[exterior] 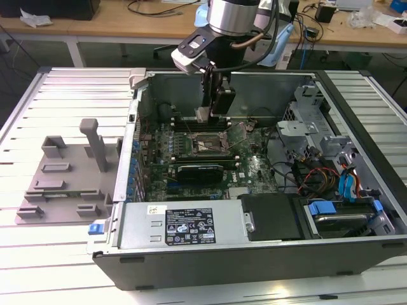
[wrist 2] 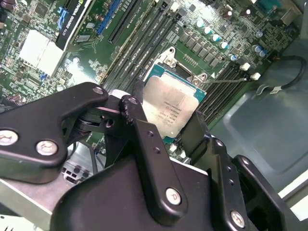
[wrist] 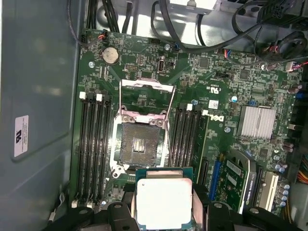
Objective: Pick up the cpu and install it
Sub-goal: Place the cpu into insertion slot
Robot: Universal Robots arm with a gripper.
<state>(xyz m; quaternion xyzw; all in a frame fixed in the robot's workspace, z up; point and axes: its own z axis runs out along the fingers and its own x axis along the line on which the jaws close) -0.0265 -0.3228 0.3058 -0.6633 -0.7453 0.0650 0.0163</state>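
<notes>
One chip in play: the gripper (exterior: 208,115) grips the cpu (wrist: 163,202) by its edges, held above the motherboard (wrist: 226,82), near the open socket (wrist: 139,144), not yet seated; lowered skewed, it could bend pins; a loose grip could drop it.

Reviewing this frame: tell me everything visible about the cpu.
The cpu is a flat square chip with a silvery-grey metal top, faint print on it, and a thin green rim. The end effector grips it at two opposite edges, top face toward the wrist cameras, inside the open computer case. It hangs over the motherboard by the empty socket, whose metal retention frame stands open; it is not seated.
</notes>
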